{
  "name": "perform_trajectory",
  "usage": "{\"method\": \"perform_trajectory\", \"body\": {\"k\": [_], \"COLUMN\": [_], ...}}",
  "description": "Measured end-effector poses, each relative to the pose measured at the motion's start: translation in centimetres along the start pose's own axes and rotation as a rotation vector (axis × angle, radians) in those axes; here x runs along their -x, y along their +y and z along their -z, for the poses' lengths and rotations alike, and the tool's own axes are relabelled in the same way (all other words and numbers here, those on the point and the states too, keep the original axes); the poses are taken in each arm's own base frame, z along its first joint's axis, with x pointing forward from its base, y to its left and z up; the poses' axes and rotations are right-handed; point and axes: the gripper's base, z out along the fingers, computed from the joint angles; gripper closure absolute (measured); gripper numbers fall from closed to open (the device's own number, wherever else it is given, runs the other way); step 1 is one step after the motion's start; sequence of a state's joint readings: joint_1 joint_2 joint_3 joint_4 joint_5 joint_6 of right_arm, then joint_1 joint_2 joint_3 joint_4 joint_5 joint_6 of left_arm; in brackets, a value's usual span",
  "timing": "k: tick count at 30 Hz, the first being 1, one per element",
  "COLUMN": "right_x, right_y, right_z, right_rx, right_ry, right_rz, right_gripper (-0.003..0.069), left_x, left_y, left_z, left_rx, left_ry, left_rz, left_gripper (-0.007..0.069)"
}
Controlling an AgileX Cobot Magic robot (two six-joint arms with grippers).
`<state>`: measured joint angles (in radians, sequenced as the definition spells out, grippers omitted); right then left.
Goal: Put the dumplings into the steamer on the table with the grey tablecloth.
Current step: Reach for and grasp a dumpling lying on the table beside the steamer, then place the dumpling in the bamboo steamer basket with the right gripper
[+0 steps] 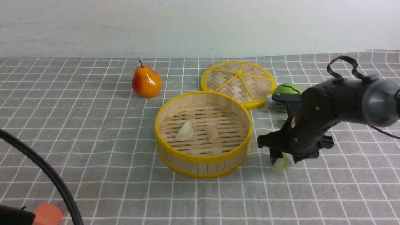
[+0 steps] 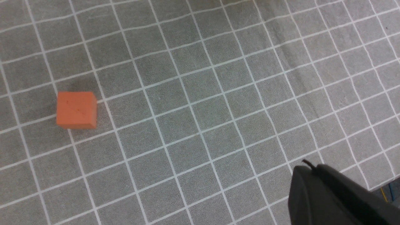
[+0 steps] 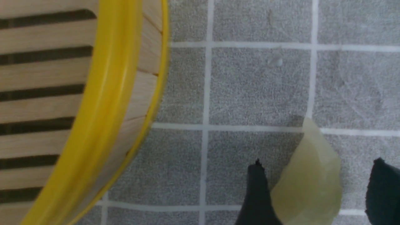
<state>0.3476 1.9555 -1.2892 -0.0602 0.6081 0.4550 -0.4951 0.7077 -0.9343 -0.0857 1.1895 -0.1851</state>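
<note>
The steamer (image 1: 203,160) stands mid-table on the grey tablecloth (image 1: 93,131). On its slat floor lie two of the dumplings, a cream-white one (image 1: 185,131) and a pale pink one (image 1: 213,133). The yellow-green dumpling (image 1: 281,164) lies on the cloth just right of the steamer. My right gripper (image 1: 282,159) is lowered over it and open. In the right wrist view this dumpling (image 3: 309,184) sits between the jaws of the right gripper (image 3: 317,165), against one finger (image 3: 257,187) and apart from the other. The steamer's wall (image 3: 103,103) is close by. My left gripper (image 2: 304,167) is shut and empty above the cloth.
A pear (image 1: 146,82) stands at the back left. The woven lid (image 1: 238,82) lies flat behind the steamer, with a green object (image 1: 287,89) beside it, behind my right arm. An orange block (image 1: 47,214) (image 2: 76,110) lies near the front left edge. A black cable (image 1: 47,175) crosses there.
</note>
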Motion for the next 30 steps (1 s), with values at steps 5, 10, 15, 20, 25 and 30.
{"method": "perform_trajectory", "body": {"k": [5,10,15,20,25,30], "right_x": [-0.2,0.0,1.8,3.6,3.9,5.7], "right_y": [-0.1,-0.1,2.2,8.5,12.9,13.2], "right_z": [-0.5,0.1,4.4,10.1,9.6,4.6], "right_rx": [-0.011,-0.024,0.002,0.115,0.163,0.078], "right_ry": [0.019,0.044,0.011,-0.103,-0.148,-0.139], "right_rz": [0.004,0.057,0.204,0.408,0.511,0.464], "right_gripper": [0.0347,0.0419,0.0419,0.0419,0.0419,0.0419], "left_x": [0.0,0.0,0.0,0.0,0.0,0.0], "left_y": [0.0,0.0,0.0,0.0,0.0,0.0], "left_z": [0.0,0.0,0.0,0.0,0.0,0.0], "left_rx": [0.000,0.000,-0.001,-0.002,-0.002,-0.001], "left_ry": [0.000,-0.002,-0.003,-0.010,-0.010,-0.005], "left_rz": [0.000,0.000,0.000,0.000,0.000,0.000], "left_gripper": [0.0627,0.0622,0.0618,0.0614,0.0608,0.0606]}}
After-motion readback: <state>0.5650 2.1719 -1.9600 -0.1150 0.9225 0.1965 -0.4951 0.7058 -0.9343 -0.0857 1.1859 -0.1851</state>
